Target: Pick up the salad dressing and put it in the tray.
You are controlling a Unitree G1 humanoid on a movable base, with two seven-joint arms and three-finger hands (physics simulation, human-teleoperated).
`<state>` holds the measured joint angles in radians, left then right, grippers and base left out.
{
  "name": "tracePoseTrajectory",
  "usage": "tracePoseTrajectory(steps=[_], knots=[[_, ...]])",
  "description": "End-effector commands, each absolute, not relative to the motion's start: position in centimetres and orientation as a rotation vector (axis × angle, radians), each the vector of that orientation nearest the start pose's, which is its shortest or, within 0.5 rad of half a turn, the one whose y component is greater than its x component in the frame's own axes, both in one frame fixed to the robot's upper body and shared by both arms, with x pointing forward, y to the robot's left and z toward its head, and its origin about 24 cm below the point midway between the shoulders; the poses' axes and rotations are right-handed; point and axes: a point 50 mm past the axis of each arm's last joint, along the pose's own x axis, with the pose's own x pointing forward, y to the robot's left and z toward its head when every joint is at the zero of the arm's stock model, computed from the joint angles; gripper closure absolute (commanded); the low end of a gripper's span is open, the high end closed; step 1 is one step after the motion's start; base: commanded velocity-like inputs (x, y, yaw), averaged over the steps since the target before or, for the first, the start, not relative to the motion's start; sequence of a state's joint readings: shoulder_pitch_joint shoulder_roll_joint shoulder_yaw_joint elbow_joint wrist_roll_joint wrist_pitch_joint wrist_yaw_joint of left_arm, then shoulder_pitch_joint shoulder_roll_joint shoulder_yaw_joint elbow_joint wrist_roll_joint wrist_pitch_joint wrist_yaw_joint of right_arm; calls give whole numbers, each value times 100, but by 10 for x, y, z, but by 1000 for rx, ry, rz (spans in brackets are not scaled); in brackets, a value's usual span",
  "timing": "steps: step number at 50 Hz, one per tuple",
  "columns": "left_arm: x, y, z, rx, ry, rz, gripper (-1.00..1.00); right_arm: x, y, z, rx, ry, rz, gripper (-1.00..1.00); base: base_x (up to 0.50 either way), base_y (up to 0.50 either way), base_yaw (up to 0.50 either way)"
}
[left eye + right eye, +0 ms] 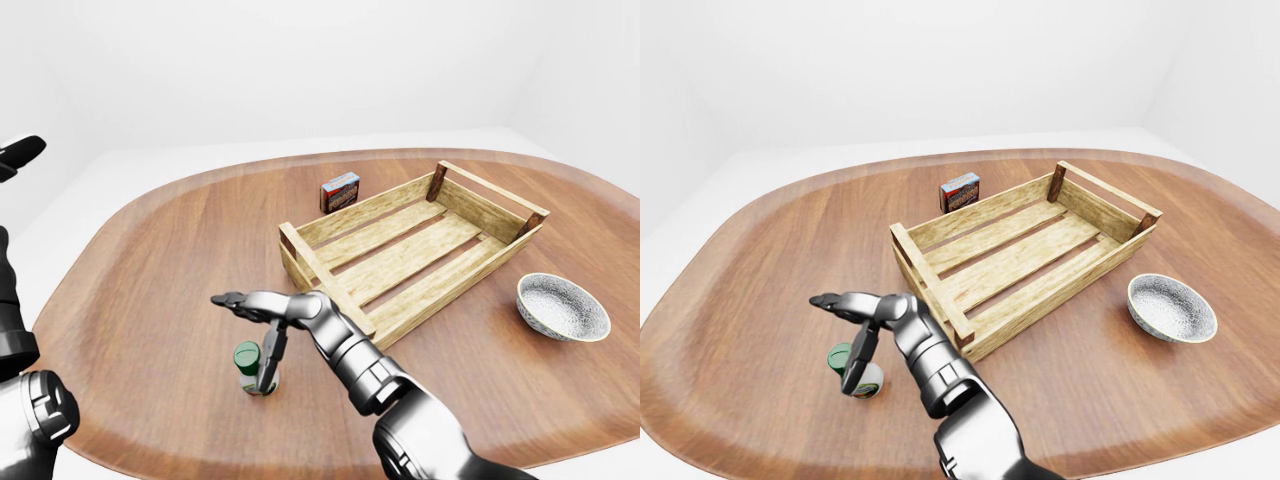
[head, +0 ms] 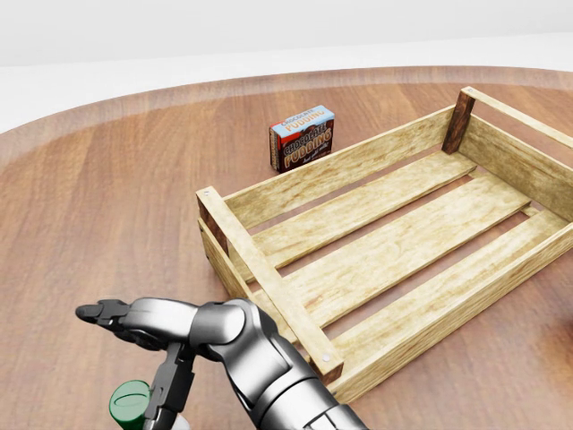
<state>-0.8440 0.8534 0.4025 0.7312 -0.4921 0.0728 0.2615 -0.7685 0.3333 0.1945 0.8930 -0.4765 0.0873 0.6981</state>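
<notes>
My right hand (image 1: pixel 252 330) at the dressing (image 1: pixel 250 369).
Fingers spread wide, unclosed, just over the green-capped bottle standing on the bench (image 1: pixel 150 290), left of the tray (image 1: pixel 408 240).

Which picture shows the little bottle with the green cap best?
The left-eye view: the bottle shows from cap to base beside the right hand, only partly covered by a finger. The right-eye view shows it too, but a finger hides more. The head view catches just its green cap at the bottom edge.
</notes>
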Motion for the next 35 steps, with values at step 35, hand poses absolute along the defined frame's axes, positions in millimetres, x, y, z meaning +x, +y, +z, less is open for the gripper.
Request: tracePoseTrajectory(steps=[35], knots=[[309,415,254,-173,-355,819,-100,300,63,27,-685,508,1297,-100,0,0,0]])
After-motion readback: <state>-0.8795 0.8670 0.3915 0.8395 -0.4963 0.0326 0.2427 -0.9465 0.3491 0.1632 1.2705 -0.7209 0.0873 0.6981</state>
